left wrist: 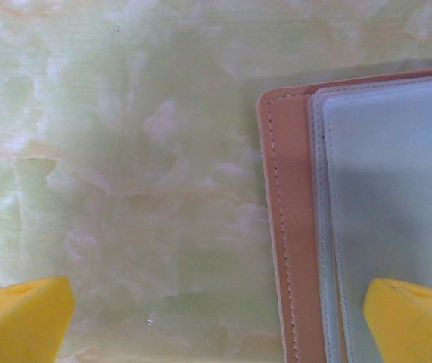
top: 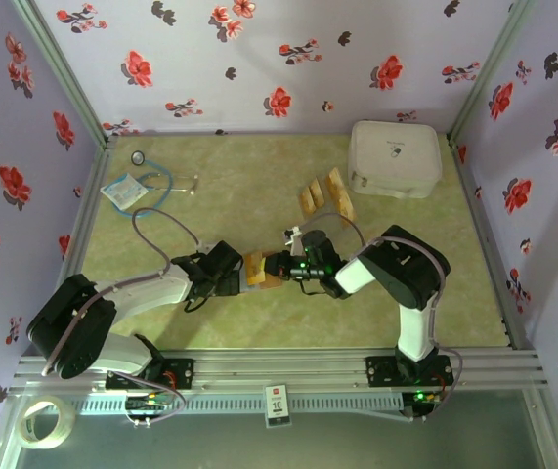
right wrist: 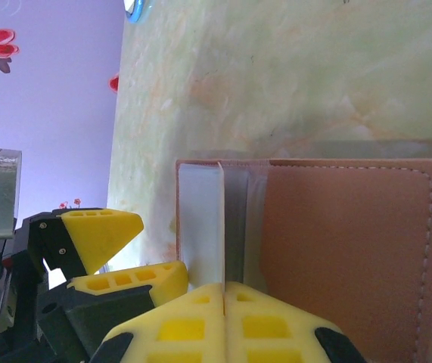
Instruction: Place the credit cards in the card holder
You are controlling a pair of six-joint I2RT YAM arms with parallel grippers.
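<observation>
The card holder [top: 257, 270] lies open on the table between my two grippers, reddish-brown leather with clear plastic sleeves inside [left wrist: 397, 189]. My right gripper [right wrist: 223, 292] is shut on one thin tan credit card, which it holds up on edge over the open holder [right wrist: 344, 249]. From above, the right gripper [top: 279, 264] sits at the holder's right side. My left gripper [left wrist: 217, 321] is open and hangs low over the holder's left edge, one finger [left wrist: 412, 318] above the sleeves. The other tan credit cards [top: 323, 195] lie in a loose group farther back, apart from both grippers.
A white zippered case [top: 394, 158] stands at the back right. A stethoscope [top: 150, 182] and a small packet [top: 122, 191] lie at the back left. A tape roll [top: 44, 422] sits off the table's near left corner. Flowered walls close in three sides.
</observation>
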